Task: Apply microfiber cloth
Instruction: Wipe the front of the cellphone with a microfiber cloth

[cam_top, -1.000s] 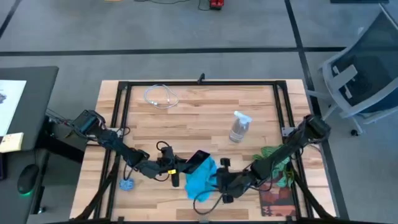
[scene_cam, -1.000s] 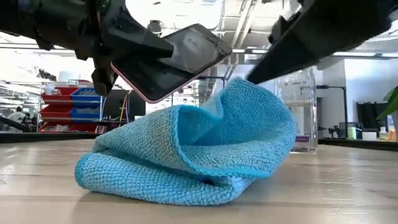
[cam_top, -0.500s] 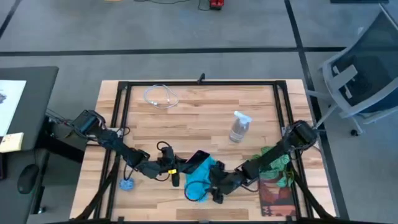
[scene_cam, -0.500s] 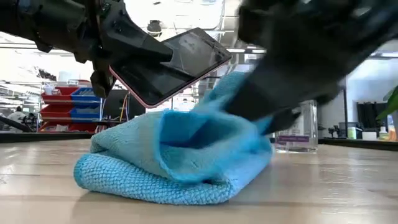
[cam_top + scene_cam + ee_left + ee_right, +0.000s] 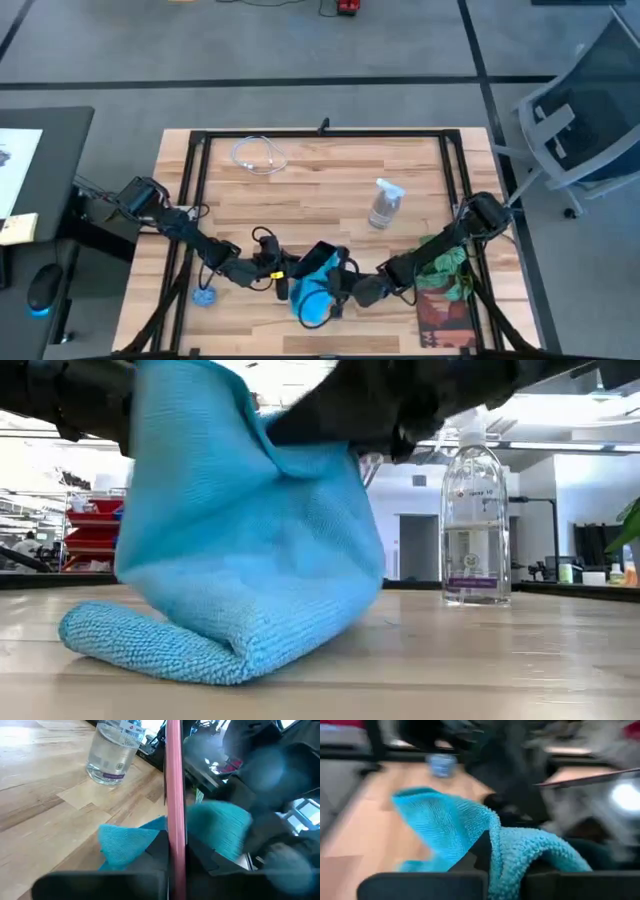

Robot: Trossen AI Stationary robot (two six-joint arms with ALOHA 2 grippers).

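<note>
Microfiber cloth: sky-blue, draped, lower fold on table

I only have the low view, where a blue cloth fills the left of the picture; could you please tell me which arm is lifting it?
Observer: The right hand grips the microfiber cloth; from above, that arm reaches in from the table's right side.
Operator: Thank you. Is the phone there? I cannot see it.
Observer: Yes. In the left wrist view the phone shows edge-on, clamped in the left hand.
Operator: And is the cloth at the phone?
Observer: That same view shows blue fabric on both sides of the phone's pink edge, but the cloth hangs beside it.
</note>
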